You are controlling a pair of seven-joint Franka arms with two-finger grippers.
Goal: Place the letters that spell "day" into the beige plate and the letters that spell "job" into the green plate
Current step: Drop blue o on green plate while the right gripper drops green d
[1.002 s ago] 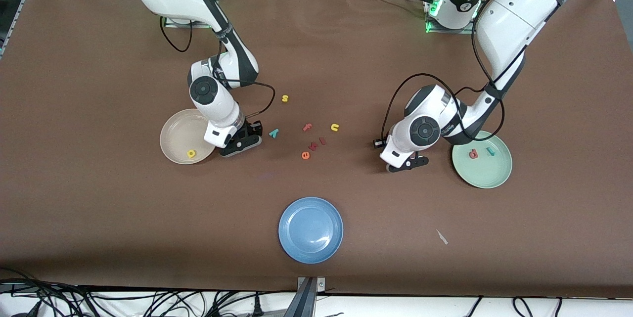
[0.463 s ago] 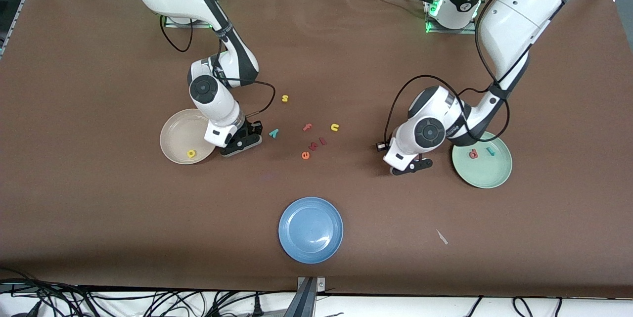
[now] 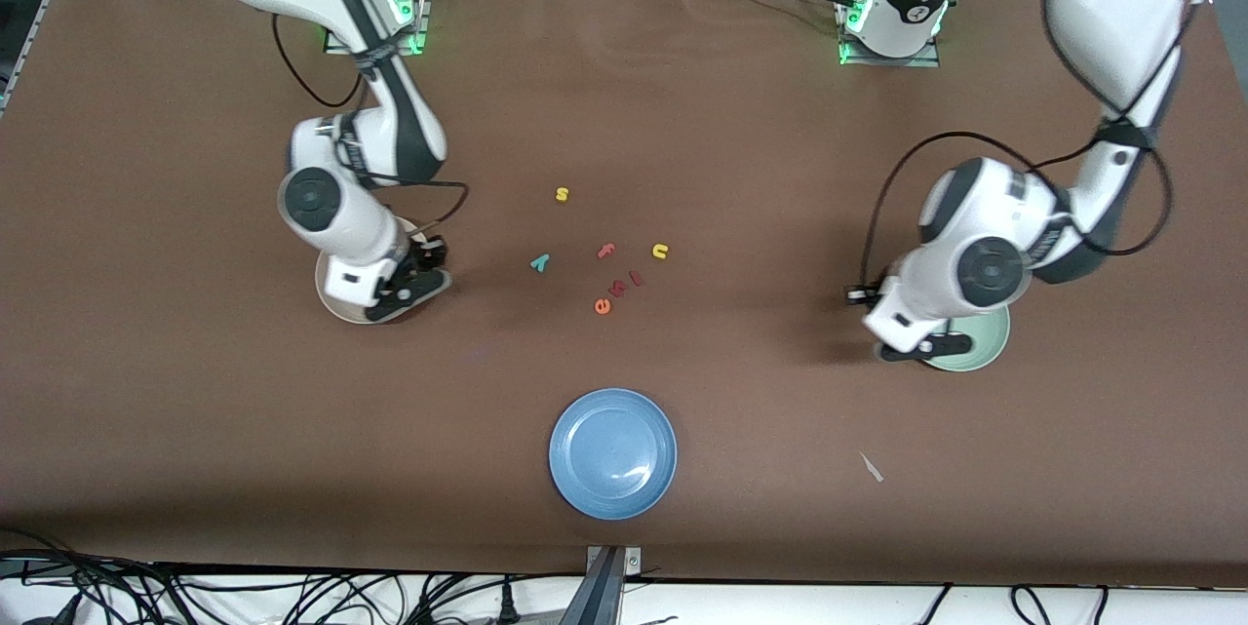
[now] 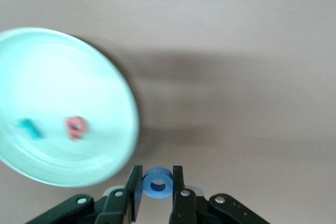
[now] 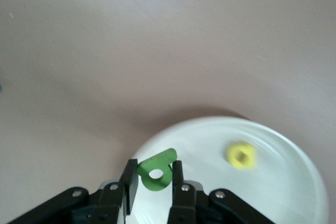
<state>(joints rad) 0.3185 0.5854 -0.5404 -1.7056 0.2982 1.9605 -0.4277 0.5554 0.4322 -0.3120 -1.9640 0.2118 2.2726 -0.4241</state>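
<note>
My right gripper (image 5: 153, 167) is shut on the dark green "d" (image 5: 156, 170) and hangs over the rim of the beige plate (image 5: 283, 192), where the yellow "a" (image 5: 241, 156) lies. In the front view the right arm hides most of that plate (image 3: 330, 301). My left gripper (image 4: 157, 174) is shut on the blue ring "o" (image 4: 157, 183), over the table just beside the green plate (image 4: 52, 87), which holds the salmon "b" (image 4: 75, 127) and the teal "j" (image 4: 29, 128). The teal "y" (image 3: 539, 262) lies on the table between the arms, much nearer the right one.
Loose letters lie around the table's middle: a yellow "s" (image 3: 562, 194), a salmon "f" (image 3: 606, 252), a yellow "u" (image 3: 660, 252), a salmon "k" (image 3: 616, 289) and "l" (image 3: 636, 278), and an orange "e" (image 3: 603, 306). A blue plate (image 3: 612, 452) sits nearer the front camera.
Both arms have swung away from the table's middle: the right gripper has moved over the beige plate, the left gripper to the green plate's edge, now covering most of it in the front view.
</note>
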